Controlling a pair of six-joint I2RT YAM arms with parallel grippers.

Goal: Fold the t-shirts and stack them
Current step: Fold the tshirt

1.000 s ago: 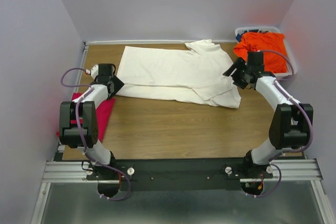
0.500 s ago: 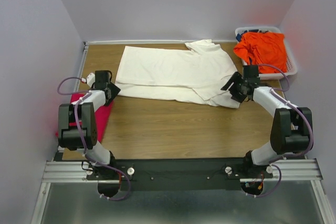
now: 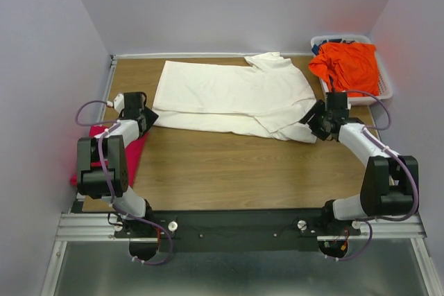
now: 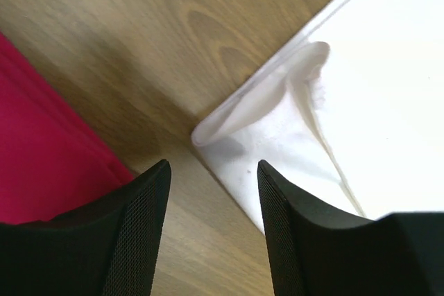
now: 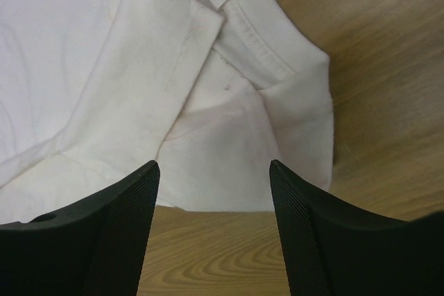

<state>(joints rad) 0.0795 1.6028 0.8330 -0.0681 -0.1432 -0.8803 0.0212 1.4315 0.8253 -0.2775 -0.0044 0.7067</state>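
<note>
The cream-white t-shirt [image 3: 232,98] lies spread across the far half of the table, partly folded lengthwise. My left gripper [image 3: 147,117] is open and empty, low over the shirt's near-left corner [image 4: 229,119]. My right gripper [image 3: 313,123] is open and empty, low over the shirt's near-right sleeve corner [image 5: 298,109]. The magenta-pink t-shirt [image 3: 132,149] lies at the left edge, partly under my left arm; it also shows in the left wrist view [image 4: 41,150]. The orange t-shirt [image 3: 347,64] is heaped in the basket.
A white lattice basket [image 3: 383,81] stands at the back right corner. Bare wooden table [image 3: 236,171] lies between the shirt and the arm bases. Walls close in the left, back and right sides.
My right gripper has come down and toward the near side, from beside the basket to the shirt's right sleeve corner. My left gripper has shifted slightly nearer and lower at the shirt's left corner.
</note>
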